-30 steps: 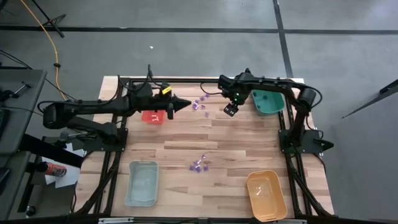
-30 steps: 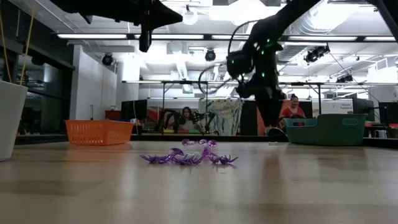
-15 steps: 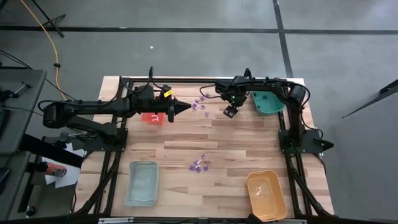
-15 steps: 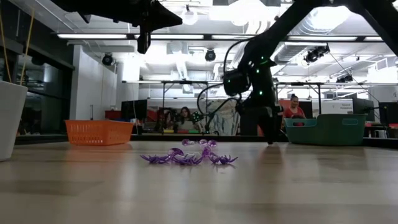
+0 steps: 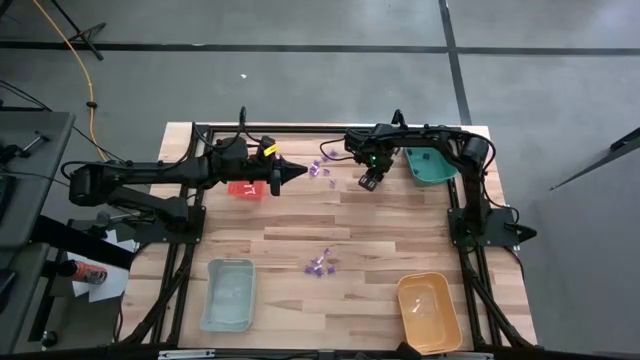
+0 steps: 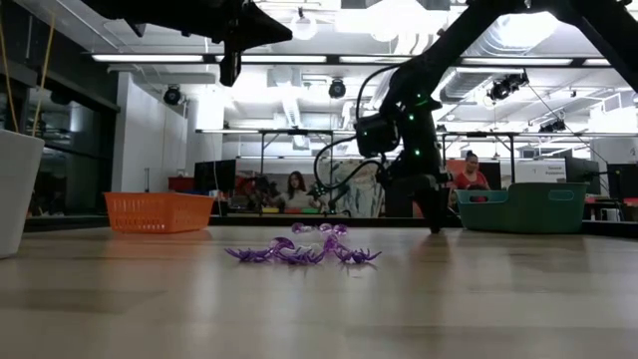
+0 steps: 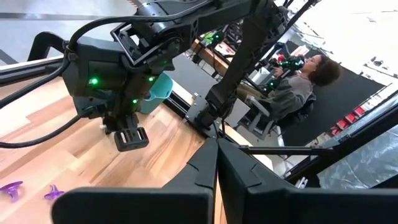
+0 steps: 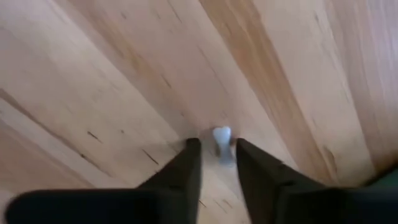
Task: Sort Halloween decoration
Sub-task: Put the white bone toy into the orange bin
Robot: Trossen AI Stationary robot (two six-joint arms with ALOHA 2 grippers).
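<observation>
A tiny whitish decoration piece [image 8: 221,142] lies on the wood. My right gripper [image 5: 370,182] points down at it, one finger close on either side, a narrow gap still showing. Purple decoration pieces lie in a far cluster [image 5: 322,168] and a near cluster [image 5: 320,266], the near one also showing in the low view [image 6: 299,251]. My left gripper [image 5: 298,172] hangs shut and holding nothing above the table, beside the red tray [image 5: 245,187]. My right gripper comes at the whitish piece [image 8: 221,134] from above, fingers [image 8: 189,163] pointing down on either side of it. I cannot tell whether they touch it. The piece lies on the table.
The green tray [image 5: 430,166] stands at the far right, just beyond my right gripper. The pale blue tray [image 5: 228,293] and the orange tray [image 5: 428,312] stand at the near edge. Bare wood lies across the table's middle. People sit in the room behind.
My right gripper has come down from above the table until its fingertips stand at the table top, and the arm has shifted slightly toward the table's left.
</observation>
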